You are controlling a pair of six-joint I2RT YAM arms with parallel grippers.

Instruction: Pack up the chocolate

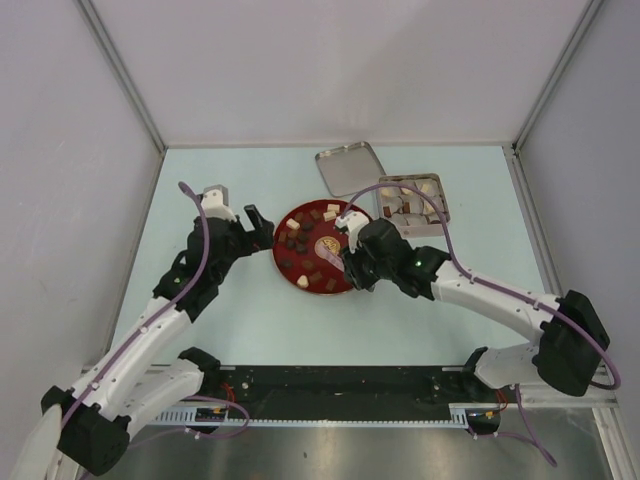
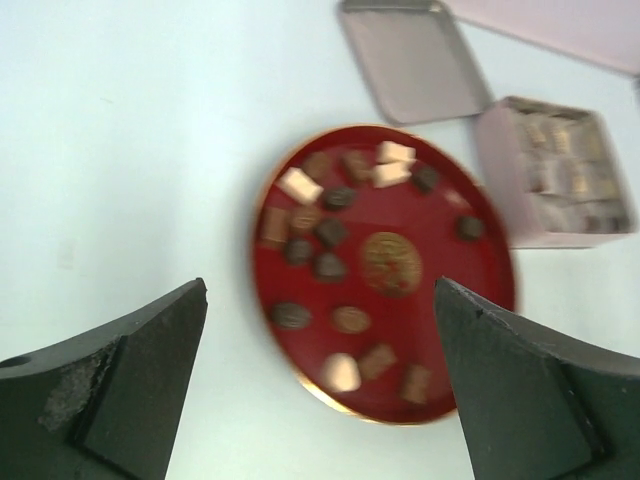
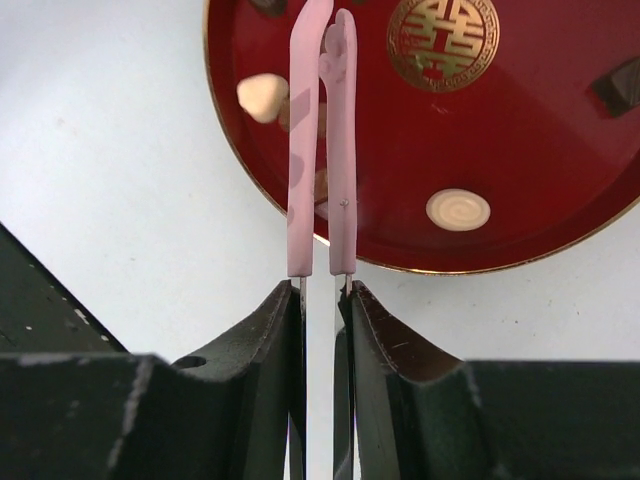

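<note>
Pale blue tabletop [image 1: 250, 320] between grey walls: at left, the left gripper [image 2: 320, 288] hovers with its jaws spread wide near a round red lacquer plate [image 3: 540, 150] bearing a gold emblem [image 3: 443, 40], where the chocolate [image 2: 330, 232], bite-size dark brown, reddish-brown and cream-white pieces, lies scattered; the right gripper [image 3: 325, 290] pinches thin pink tongs [image 3: 303, 150], their arms nearly together over the plate's rim; farther right lie a flat silver tin lid [image 1: 350, 168] and a divided rectangular tin box [image 1: 412, 200]

Pale table [image 1: 250, 330] bears red plate [image 2: 440, 330], tin lid [image 1: 350, 167], open box [image 2: 497, 190].
</note>
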